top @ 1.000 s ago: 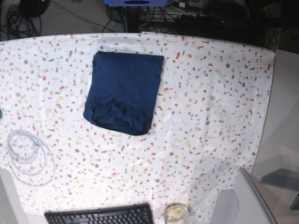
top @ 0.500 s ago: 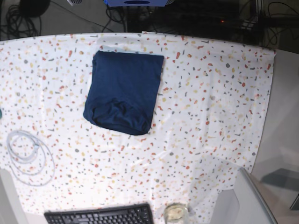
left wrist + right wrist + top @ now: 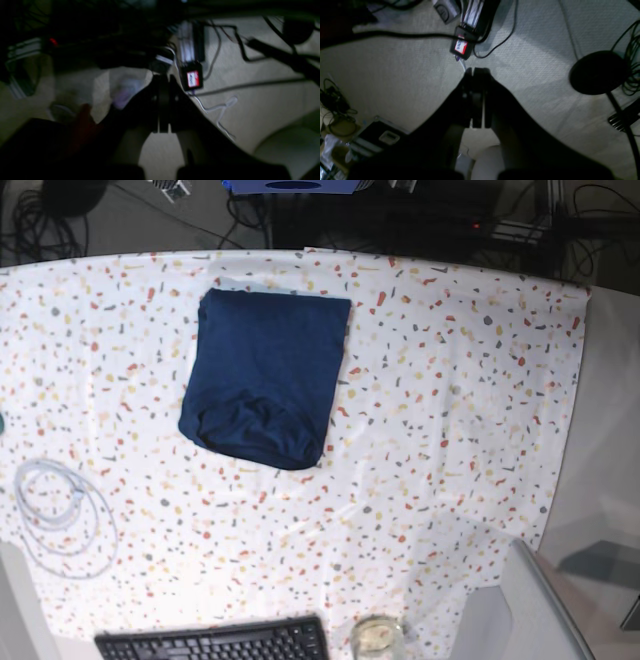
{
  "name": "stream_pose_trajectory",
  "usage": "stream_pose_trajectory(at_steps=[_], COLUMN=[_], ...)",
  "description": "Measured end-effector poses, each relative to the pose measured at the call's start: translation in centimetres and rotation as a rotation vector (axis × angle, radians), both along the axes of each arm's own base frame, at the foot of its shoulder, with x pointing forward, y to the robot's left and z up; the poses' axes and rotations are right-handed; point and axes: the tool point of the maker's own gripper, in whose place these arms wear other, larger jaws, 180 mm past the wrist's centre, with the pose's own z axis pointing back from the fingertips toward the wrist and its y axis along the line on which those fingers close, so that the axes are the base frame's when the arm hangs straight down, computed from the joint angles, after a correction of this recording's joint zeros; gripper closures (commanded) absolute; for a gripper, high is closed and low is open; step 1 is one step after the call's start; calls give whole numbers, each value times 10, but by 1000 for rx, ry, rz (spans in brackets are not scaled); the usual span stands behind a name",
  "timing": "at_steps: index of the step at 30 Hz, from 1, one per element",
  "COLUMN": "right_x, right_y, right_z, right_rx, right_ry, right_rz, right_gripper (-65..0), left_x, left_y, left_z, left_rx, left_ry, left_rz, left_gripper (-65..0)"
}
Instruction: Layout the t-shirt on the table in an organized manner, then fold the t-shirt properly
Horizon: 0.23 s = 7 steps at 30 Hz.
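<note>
Nothing on the table (image 3: 450, 380) had shifted since the earlier base pictures; only some bits of hardware had changed along the dark top edge behind it. From my station I saw the t-shirt (image 3: 265, 375) lying folded into a compact, roughly rectangular bundle on the far left-of-centre part of the speckled cloth. Its far edge was straight, and its near edge was rounded and creased. It touched nothing else.

A coil of pale cable (image 3: 60, 515) lay near the left edge, well apart from the shirt. A keyboard (image 3: 215, 642) sat at the near edge, with a small glass (image 3: 377, 638) just beside it on its right.

Only the tips of the arms showed at the top edge of the base view. The left gripper (image 3: 163, 100) hung over carpet, its jaws pressed together with nothing between them. That picture was dark and blurred, though I could make out a small black box with a red and white label (image 3: 192, 78) and cables beyond the fingertips. The right gripper (image 3: 476, 95) was likewise clenched on nothing, pointing down at pale carpet. A black round stand base (image 3: 598, 72) sat to the right of it, and the same labelled box lay just past its tips.
</note>
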Motion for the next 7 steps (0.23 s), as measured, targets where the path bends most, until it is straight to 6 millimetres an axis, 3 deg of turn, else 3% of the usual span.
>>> stream_pose_trajectory(at_steps=[7], right_x=[-6], right_y=[1], right_z=[1], right_rx=[1], right_ry=[11], right_rz=[1], right_gripper=[-6], left_x=[10], left_y=[12], left_z=[0], left_rx=[14], left_ry=[-23], left_rz=[-4], left_gripper=[0])
